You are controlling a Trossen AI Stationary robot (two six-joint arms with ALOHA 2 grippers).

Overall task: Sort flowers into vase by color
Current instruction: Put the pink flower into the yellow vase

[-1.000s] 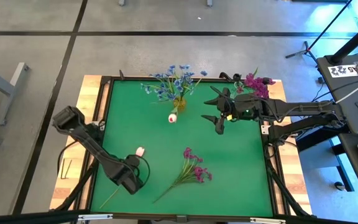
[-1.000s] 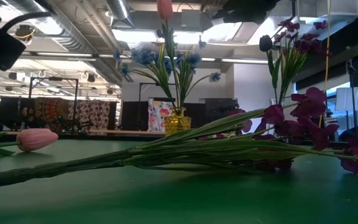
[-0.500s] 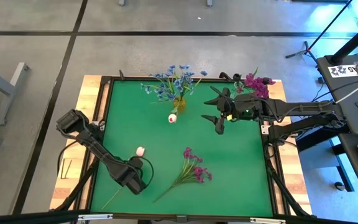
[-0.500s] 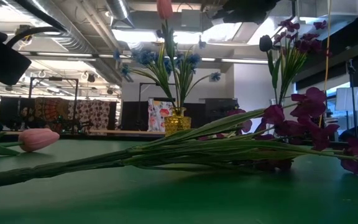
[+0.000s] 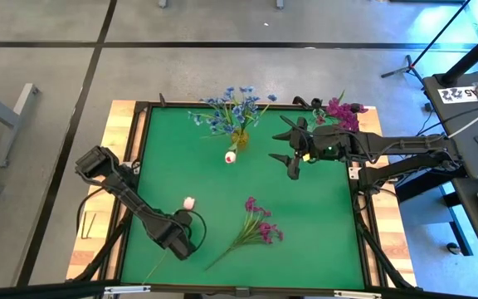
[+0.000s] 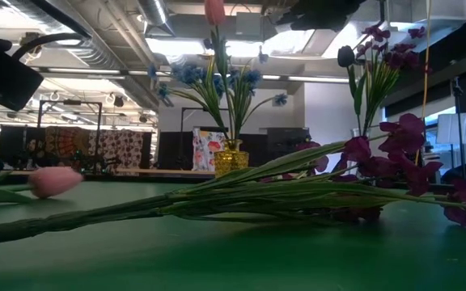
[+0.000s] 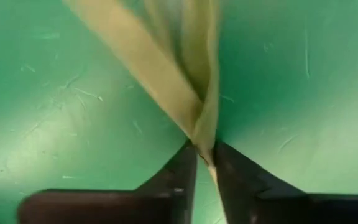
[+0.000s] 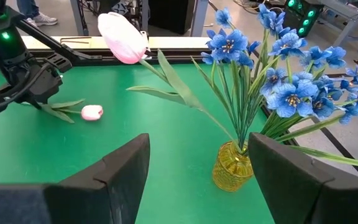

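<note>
With the left claw pinched shut on the tulip stem, lift vertically to keep the bud clear of the table.

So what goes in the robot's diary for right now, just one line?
left gripper: closing on loose tulip stem, near-left of mat | right gripper: open, waiting by yellow vase | purple flowers: lying on mat

Green-topped table in a wooden frame. On it: a yellow vase of blue flowers, a loose pale tulip, a magenta-purple spray lying flat.
</note>
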